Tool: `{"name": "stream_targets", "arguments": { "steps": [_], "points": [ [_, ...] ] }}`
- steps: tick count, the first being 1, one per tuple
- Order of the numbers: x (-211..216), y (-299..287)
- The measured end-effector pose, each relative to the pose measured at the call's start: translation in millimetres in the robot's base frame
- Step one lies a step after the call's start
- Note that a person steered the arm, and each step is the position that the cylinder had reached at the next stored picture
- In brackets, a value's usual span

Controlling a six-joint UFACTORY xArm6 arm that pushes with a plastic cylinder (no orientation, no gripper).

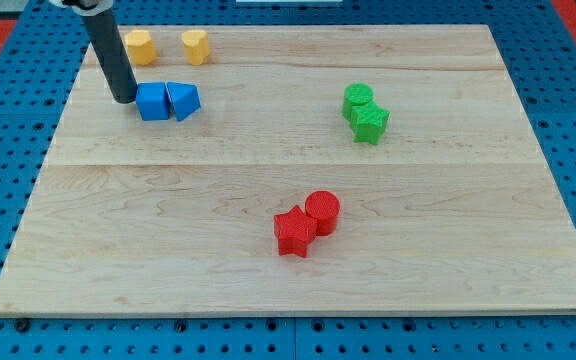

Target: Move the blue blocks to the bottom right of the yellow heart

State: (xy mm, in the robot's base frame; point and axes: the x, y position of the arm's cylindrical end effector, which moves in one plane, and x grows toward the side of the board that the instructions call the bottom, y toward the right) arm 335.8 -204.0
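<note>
A blue cube point(152, 102) and a blue triangular block point(184, 100) sit side by side, touching, in the upper left of the wooden board point(298, 270). My tip point(124, 99) rests just left of the blue cube, at or nearly touching its left side. Two yellow blocks lie above them near the board's top edge: a hexagonal yellow block point(140, 46) on the left and a yellow heart-like block point(195, 46) on the right. The blue blocks lie below both yellow blocks.
Two green blocks point(365, 111) touch each other at the upper right. A red star point(294, 231) and a red cylinder point(322, 212) touch each other at the lower centre. A blue pegboard surrounds the board.
</note>
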Motion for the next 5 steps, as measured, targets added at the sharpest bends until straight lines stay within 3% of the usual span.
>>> {"name": "stream_targets", "arguments": {
  "steps": [5],
  "points": [
    [6, 43]
  ]
}}
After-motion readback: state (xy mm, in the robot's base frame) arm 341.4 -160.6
